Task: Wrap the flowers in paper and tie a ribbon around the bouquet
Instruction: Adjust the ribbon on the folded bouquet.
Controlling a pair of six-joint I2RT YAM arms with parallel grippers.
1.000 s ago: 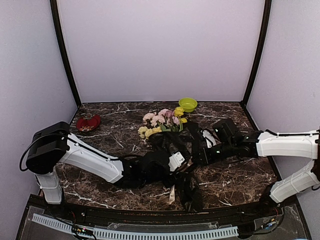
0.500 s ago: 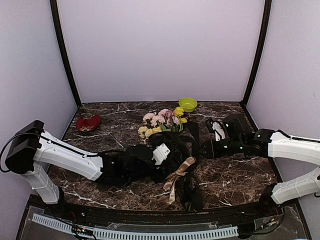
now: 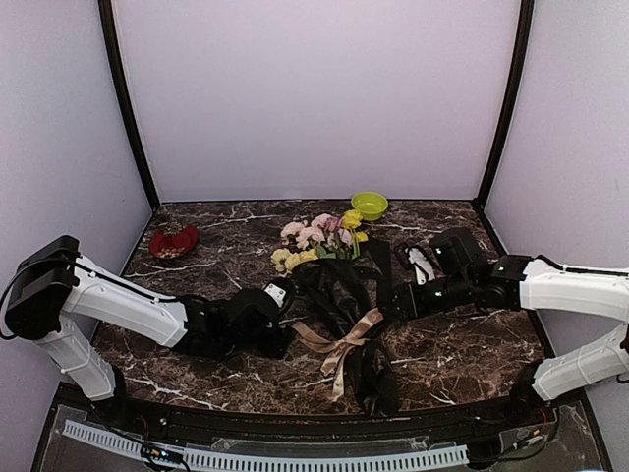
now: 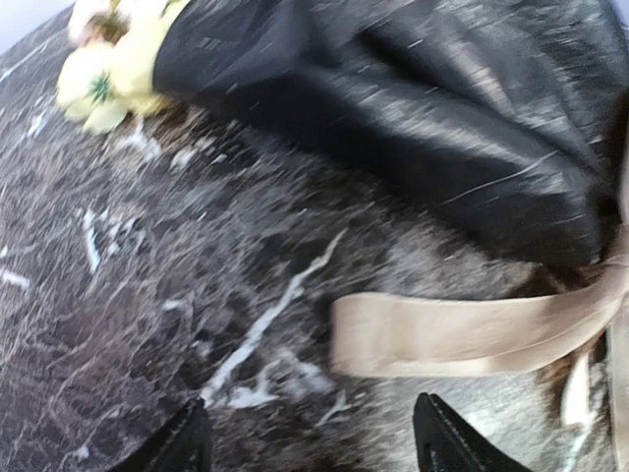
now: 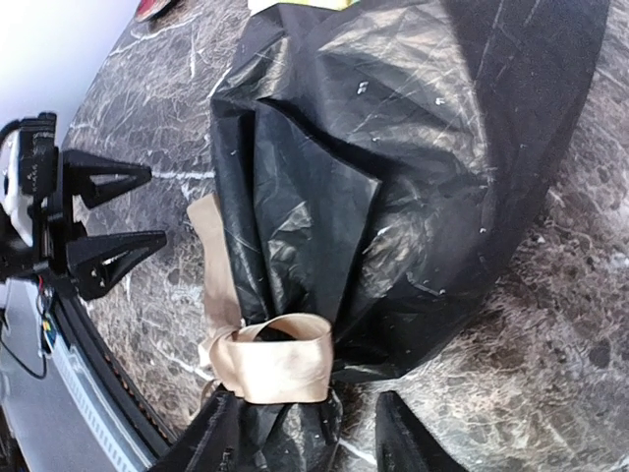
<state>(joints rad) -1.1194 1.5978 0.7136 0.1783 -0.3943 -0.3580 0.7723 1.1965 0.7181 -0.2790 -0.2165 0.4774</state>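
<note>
Two grippers, the left gripper [image 4: 313, 447] and the right gripper [image 5: 310, 438], jaws apart and empty, flank the bouquet [image 3: 339, 293] lying mid-table [image 3: 452, 354], beige ribbon [image 3: 346, 339] tied round its narrow lower part.

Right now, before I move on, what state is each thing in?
Bouquet: lying flat, wrapped, flowers sticking out the far end.
Ribbon: tied around the narrow part, ends loose.
Left claw: open, empty.
Right claw: open, empty.
Green bowl: upright.

Crinkly glossy paper [image 5: 393, 147] meets smooth, satiny ribbon [image 4: 462, 334].
</note>
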